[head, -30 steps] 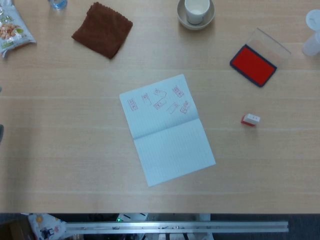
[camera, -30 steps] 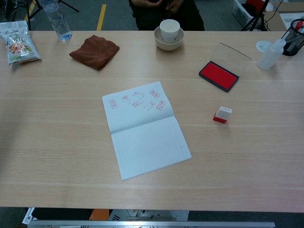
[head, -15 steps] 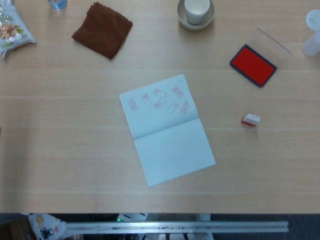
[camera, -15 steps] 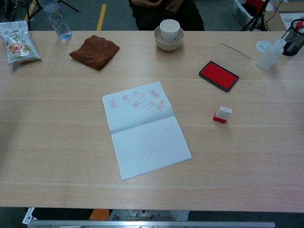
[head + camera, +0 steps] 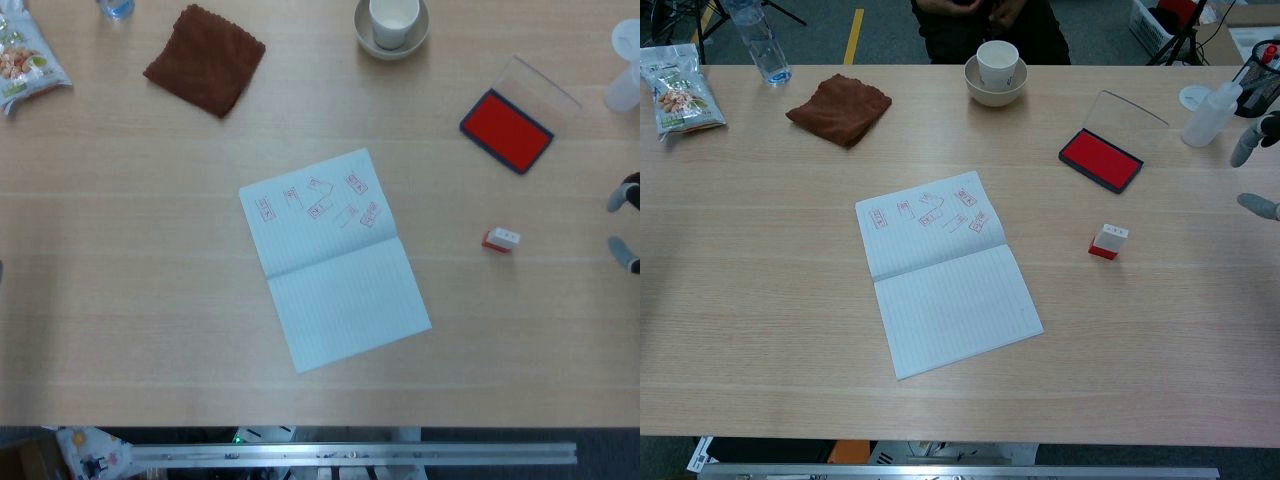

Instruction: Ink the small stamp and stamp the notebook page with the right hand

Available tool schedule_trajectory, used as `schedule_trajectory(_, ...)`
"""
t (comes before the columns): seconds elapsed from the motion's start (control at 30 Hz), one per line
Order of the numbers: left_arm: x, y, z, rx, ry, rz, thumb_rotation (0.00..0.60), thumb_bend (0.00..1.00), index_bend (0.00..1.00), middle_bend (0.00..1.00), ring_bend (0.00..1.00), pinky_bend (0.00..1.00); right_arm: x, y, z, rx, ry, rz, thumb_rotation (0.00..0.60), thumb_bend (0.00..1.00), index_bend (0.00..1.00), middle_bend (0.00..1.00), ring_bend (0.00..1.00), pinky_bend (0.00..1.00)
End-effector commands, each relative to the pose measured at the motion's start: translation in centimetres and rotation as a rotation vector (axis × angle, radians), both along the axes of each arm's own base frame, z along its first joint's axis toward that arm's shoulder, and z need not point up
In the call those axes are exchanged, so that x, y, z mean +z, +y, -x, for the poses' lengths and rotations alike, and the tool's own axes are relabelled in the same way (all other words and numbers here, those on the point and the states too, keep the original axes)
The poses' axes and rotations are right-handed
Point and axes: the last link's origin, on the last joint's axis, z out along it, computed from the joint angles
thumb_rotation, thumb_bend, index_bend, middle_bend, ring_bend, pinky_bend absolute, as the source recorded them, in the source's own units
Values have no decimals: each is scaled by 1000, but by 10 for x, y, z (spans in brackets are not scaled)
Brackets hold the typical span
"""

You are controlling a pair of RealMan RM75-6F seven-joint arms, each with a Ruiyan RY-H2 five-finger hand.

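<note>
One notebook [image 5: 945,270], one stamp [image 5: 1108,241], one ink pad [image 5: 1099,159], one cloth [image 5: 839,108], one snack bag [image 5: 682,90], two bottles [image 5: 759,40] [image 5: 1207,114].

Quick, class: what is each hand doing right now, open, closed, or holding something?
Left hand: not in either view.
Right hand: only fingertips show at the table's right edge, apart and holding nothing, so open; the small stamp sits untouched.

Bright even overhead light, soft faint shadows, sharp focus, mild sheen on table [image 5: 120,300]

Right hand [image 5: 626,222] barely in frame at right edge, fingers [image 5: 1244,147] seemingly apart.
</note>
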Motion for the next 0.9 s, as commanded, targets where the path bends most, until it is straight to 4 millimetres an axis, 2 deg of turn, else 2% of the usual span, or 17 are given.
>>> schedule_trajectory(0.03,0,0,0,-3,0,7,600,325,148,157,134,104,-22,-1,-4,-1,24,-48,600,187,474,413,333,345)
schedule_trajectory(0.33,-4,0,-1,-3,1,49,600,325,148,157,135,104,-61,-5,-7,-18,88,-114,600,185,474,413,291,336)
schedule_trajectory(0.9,-5,0,4,28,12,92,600,325,148,157,137,104,-108,-27,-20,-28,111,-131,600,184,475,412,287,335)
